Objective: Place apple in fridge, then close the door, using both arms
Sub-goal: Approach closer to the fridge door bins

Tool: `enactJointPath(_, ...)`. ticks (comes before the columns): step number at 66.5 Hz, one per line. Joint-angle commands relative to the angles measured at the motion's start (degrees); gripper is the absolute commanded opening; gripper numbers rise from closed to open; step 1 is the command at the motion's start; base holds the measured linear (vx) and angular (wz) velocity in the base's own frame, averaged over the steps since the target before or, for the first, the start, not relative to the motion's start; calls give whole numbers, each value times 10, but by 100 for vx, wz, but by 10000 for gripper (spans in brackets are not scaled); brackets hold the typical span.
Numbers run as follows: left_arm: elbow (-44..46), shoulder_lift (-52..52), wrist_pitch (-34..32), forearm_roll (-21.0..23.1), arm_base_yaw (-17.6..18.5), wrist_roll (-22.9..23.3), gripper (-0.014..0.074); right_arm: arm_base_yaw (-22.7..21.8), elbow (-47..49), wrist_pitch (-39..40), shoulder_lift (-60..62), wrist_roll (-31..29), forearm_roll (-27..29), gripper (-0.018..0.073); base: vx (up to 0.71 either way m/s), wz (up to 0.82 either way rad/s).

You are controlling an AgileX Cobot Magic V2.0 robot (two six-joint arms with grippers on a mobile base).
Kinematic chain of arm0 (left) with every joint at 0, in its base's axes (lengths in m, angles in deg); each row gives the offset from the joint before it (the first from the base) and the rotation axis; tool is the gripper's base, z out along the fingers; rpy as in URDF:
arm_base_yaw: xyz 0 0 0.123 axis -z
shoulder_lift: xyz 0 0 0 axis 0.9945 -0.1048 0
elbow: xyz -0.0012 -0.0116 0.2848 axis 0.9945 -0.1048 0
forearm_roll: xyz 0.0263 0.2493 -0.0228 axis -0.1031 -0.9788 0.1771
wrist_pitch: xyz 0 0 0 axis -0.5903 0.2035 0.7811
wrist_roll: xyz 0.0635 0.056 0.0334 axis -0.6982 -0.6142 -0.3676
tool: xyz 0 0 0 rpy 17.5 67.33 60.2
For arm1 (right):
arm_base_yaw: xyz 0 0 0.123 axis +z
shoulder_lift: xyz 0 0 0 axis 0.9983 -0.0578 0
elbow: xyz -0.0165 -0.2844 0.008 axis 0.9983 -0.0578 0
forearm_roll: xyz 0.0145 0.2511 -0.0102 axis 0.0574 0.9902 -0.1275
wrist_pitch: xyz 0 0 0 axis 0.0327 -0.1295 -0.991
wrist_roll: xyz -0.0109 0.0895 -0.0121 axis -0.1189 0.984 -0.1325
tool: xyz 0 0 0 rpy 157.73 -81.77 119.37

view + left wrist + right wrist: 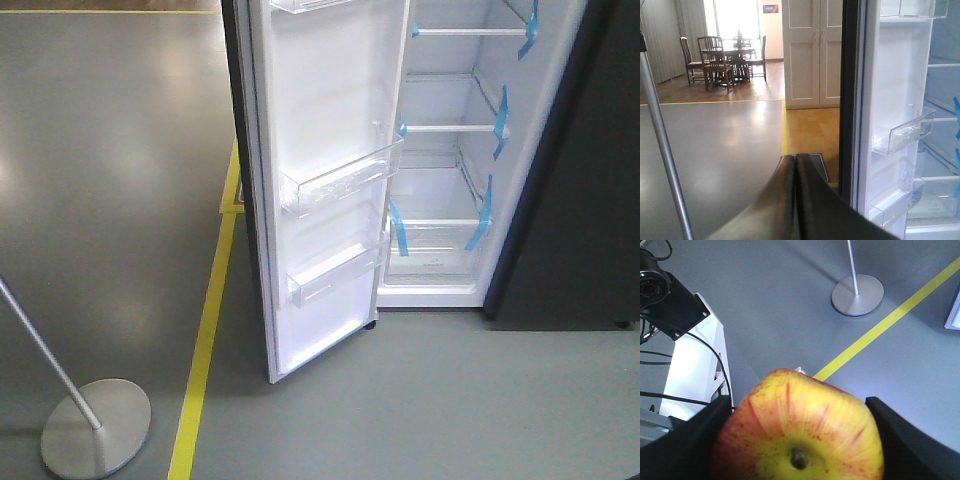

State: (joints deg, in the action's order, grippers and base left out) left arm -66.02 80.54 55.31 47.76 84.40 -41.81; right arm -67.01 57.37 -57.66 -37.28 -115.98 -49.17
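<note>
I see daylight blowing out the far window (735, 20), glare patches on the floor (100, 200), the close apple (800, 430) slightly blurred.

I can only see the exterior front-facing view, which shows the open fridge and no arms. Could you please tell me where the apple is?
Observer: The right wrist view shows the apple held between the two fingers of the right gripper.
Operator: Thank you. Which way is it turned?
Observer: Its stem dimple faces the wrist camera.
Operator: And the other side?
Observer: The left gripper is shut and empty. In its own view it sits just left of the edge of the open door.
</note>
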Motion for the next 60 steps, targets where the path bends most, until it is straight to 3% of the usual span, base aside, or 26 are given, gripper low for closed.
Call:
enactJointPath(1, 10, 8, -45, 0, 1, 5, -6, 1, 15, 21, -3, -5, 27, 192, 10, 1)
enactJointPath(60, 10, 8, -45, 0, 1, 5, -6, 1, 15, 21, -3, -5, 27, 192, 11, 2)
